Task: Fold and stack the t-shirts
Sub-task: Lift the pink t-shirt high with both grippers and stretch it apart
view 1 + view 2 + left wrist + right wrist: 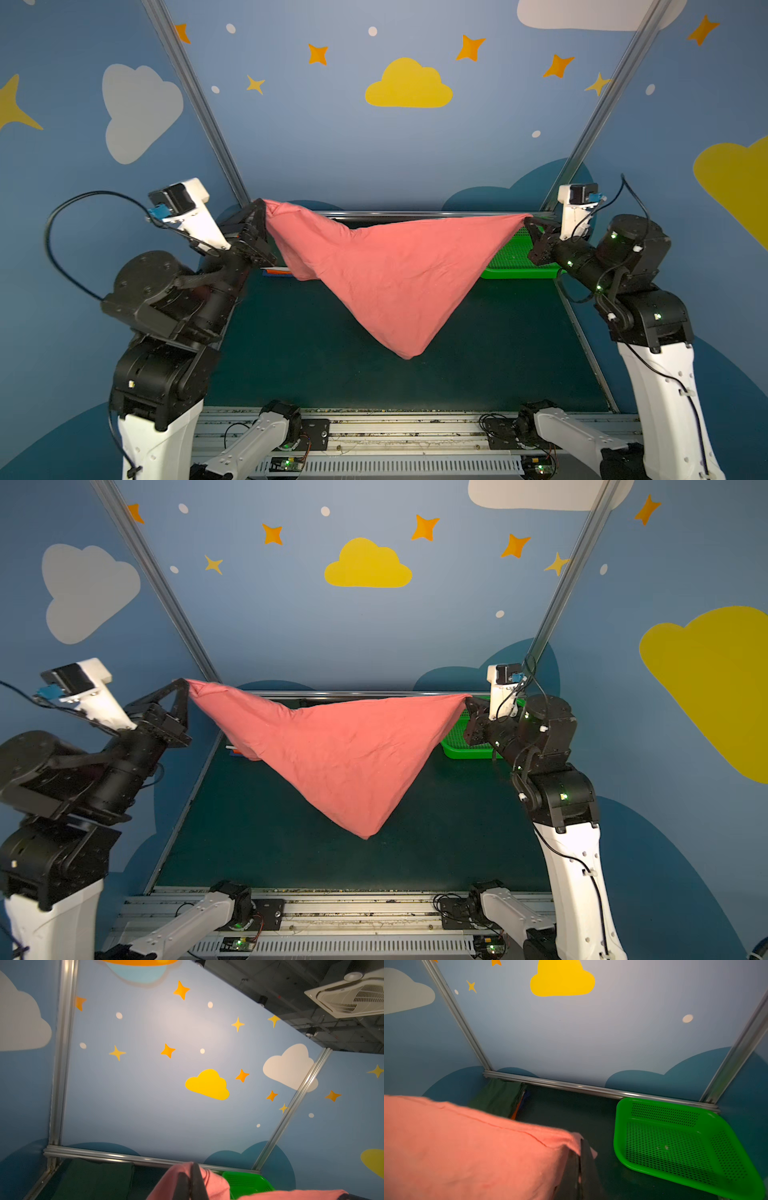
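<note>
The salmon-pink t-shirt [386, 274] hangs above the counter [291, 365], stretched between the arms: the left hand [262, 205] is clenched on one corner, the right hand [528, 221] on the other, the cloth sagging to a point between. To do this well, I'd hold the top edge taut and level, then lay the hanging point down first, clear of the green basket [519, 266]

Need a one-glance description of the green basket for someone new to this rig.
Find the dark table, then its far right corner against the blue back wall. The basket lies there: bright green perforated plastic, no clothes inside, unlike the salmon-pink t-shirt hanging in mid-air nearby.
</note>
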`<state>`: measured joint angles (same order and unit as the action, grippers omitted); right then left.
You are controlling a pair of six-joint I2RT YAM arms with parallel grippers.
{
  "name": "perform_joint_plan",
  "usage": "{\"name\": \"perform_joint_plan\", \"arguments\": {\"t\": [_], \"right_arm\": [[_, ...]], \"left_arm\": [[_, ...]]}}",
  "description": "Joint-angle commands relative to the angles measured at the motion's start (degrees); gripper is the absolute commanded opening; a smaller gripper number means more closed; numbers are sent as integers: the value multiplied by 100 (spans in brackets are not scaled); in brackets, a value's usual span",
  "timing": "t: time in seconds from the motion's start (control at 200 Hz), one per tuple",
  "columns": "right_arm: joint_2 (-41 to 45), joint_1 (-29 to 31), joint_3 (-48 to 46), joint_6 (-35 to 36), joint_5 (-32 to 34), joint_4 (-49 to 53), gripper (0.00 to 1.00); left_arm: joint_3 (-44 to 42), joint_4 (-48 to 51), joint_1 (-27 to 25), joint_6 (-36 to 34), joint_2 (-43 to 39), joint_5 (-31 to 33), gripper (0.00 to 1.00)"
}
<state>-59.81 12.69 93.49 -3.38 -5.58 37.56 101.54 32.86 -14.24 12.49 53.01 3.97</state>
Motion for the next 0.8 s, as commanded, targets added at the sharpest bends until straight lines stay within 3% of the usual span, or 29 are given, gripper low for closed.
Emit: {"name": "perform_joint_plan", "arguments": {"t": [0.0, 0.396, 0.631, 0.796], "right_arm": [[47, -59, 134, 226, 462, -86, 0], [241, -67, 267, 48, -85, -188, 0], [33, -66, 138, -45, -195, -268, 0], [-676, -69, 196, -162, -441, -458, 0]], "left_arm": [[46, 5, 32, -354, -22, 359, 4], [-2, -105, 25, -201, -248, -350, 4], [-355, -165, 32, -349, -109, -240, 4], [-728, -325, 35, -485, 559, -40, 4]]}}
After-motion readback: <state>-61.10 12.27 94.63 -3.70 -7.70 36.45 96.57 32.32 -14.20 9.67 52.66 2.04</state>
